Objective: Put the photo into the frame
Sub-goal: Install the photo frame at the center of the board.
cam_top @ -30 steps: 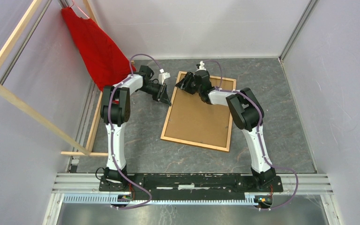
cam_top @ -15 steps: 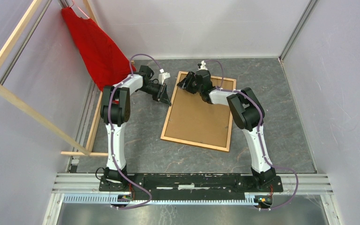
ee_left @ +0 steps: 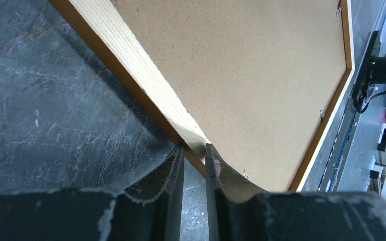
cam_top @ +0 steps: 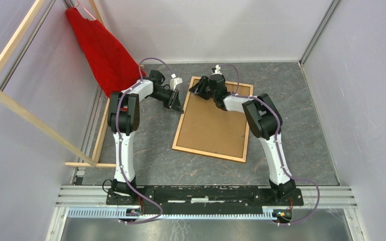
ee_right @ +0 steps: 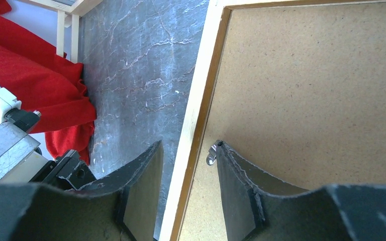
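A thin orange-brown wooden rectangular picture frame (cam_top: 208, 153) lies flat in the middle of the top view, tilted a little clockwise. It rests on the dark grey, slate-patterned table top (cam_top: 301, 125) with its plain brown hardboard back (cam_top: 213, 123) facing up.

The left gripper (cam_top: 177, 105) sits just left of the frame's long left rail, towards its upper end. In the left wrist view the two black fingers (ee_left: 178, 165) are only a narrow slit apart, and their tips meet the pale rail at lower centre. One finger lies over the slate and the other over the board. I cannot tell whether they pinch the rail or only touch it.

The right gripper (cam_top: 197, 89) reaches to the frame's upper left corner. In the right wrist view its fingers (ee_right: 140, 186) are spread moderately wide and straddle the same rail without closing on it. One is above the slate. The other is over the board, its tip right beside a small silver metal retaining tab (ee_right: 211, 153).

A crumpled red cloth (cam_top: 103, 50) hangs and pools at upper left, close behind the left arm's elbow. It hangs beside a pale wooden slat rack (cam_top: 30, 118) that leans along the left wall. Both are apart from the frame. Three more metal tabs (ee_left: 321, 114) show, one each by the right, bottom and left rails.
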